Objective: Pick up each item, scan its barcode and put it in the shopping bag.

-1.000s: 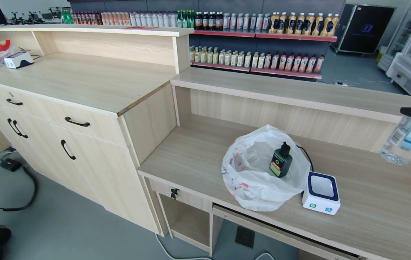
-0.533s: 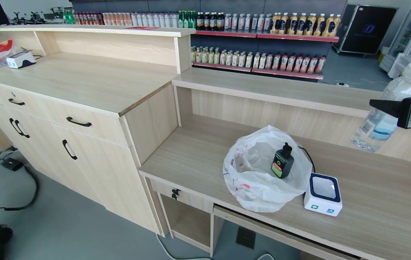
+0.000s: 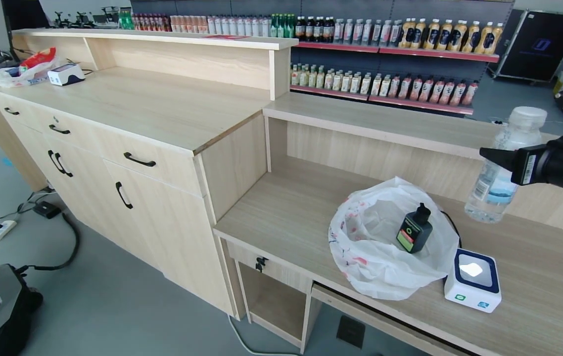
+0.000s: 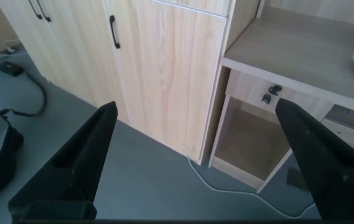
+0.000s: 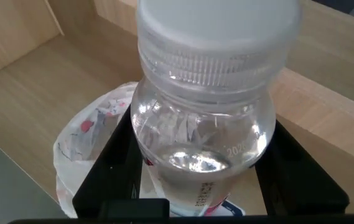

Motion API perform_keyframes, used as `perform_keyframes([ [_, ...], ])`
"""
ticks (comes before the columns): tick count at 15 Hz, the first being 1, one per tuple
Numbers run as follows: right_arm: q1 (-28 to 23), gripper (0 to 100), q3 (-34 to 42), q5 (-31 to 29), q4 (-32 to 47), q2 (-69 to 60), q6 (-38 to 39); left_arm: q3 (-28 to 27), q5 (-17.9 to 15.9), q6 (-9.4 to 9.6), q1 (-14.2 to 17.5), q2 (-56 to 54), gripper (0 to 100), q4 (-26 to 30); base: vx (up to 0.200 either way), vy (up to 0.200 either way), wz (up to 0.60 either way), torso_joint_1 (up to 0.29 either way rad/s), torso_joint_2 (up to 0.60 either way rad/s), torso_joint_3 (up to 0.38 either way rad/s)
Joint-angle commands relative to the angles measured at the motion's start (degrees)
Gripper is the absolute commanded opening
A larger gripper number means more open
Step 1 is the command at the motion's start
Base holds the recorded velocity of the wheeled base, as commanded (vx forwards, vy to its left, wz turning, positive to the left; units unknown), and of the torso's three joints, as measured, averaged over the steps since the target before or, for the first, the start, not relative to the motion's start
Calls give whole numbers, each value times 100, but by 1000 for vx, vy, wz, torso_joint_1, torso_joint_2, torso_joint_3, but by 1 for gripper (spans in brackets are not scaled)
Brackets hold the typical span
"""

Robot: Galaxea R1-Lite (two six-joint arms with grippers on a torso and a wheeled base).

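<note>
You'll see the clear water bottle (image 3: 496, 190), white-capped and roughly upright, behind the white scanner (image 3: 473, 289). The white shopping bag (image 3: 370, 257) sits open on the surface (image 3: 286, 217), touching the scanner, with a small dark bottle (image 3: 414, 232) upright inside.

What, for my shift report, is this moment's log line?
right gripper: shut on water bottle | left gripper: open | shopping bag: holds dark bottle | scanner: beside bag

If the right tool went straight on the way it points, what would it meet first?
Likely the white plastic shopping bag, which lies past the clear plastic water bottle the right tool grips; depth is unclear.
</note>
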Motion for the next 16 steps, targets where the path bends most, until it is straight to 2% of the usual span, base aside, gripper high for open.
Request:
perform_keyframes([
  [1, 89, 0, 284, 402, -559, 719, 207, 0, 2, -2, 2, 2, 100, 0, 0, 0, 0, 0, 0, 0],
  [4, 124, 0, 443, 1210, -1367, 1317, 224, 0, -7, -2, 2, 2, 100, 0, 0, 0, 0, 0, 0, 0],
  [11, 133, 0, 891, 1729, -2686, 2407, -110, 0, 2, -2, 2, 2, 100, 0, 0, 0, 0, 0, 0, 0],
  [16, 168, 0, 873, 1808, -3591, 3092, -127, 0, 2, -2, 2, 2, 100, 0, 0, 0, 0, 0, 0, 0],
])
